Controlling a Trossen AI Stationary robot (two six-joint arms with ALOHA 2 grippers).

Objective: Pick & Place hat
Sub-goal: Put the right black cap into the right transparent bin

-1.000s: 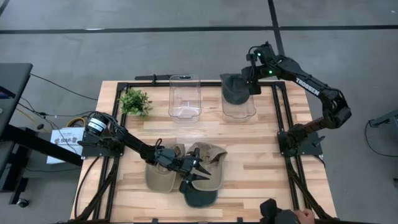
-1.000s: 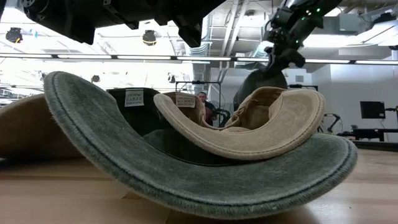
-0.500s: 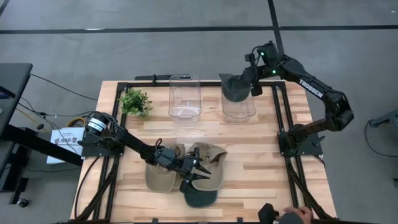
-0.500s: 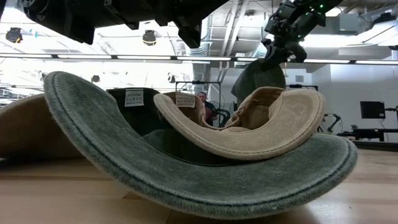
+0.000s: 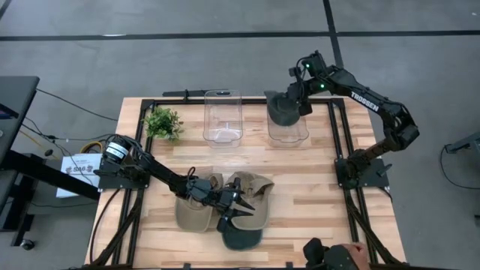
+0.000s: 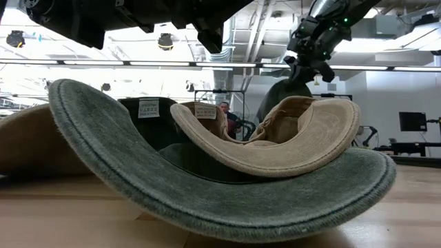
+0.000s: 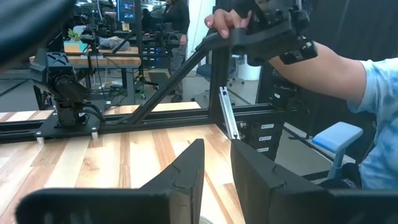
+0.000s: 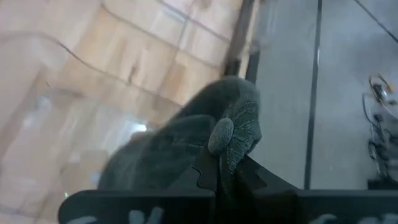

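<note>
A dark grey-green hat [image 5: 283,109] hangs over the right clear bin [image 5: 289,135] at the table's far side, with my right gripper [image 5: 298,101] shut on it. The low view shows this hat [image 6: 281,93] behind the pile, below that gripper [image 6: 303,65]. Near the table's front, two tan hats [image 5: 193,214] [image 5: 253,189] and another dark green hat [image 5: 240,234] lie overlapping. My left gripper [image 5: 238,208] stands level above this pile, open; nothing lies between its fingers [image 7: 193,171]. My right gripper pinches a bunched fold of the hat's cloth [image 8: 235,132] between its two fingers, coming slanting down from the far right. The hat hangs slack below the fingers, lifted clear, its lower part over the bin's opening.
A second clear bin [image 5: 223,118] stands left of the first, and a small green plant [image 5: 163,122] at the far left. A black frame rail [image 5: 339,142] runs along the table's edges. A person's hand [image 5: 339,256] holds a device at the near edge.
My right gripper has rolled a little, shifted slightly toward the table's left and sunk a bit toward the right bin, still shut on the hat. The hanging hat has turned with it.
</note>
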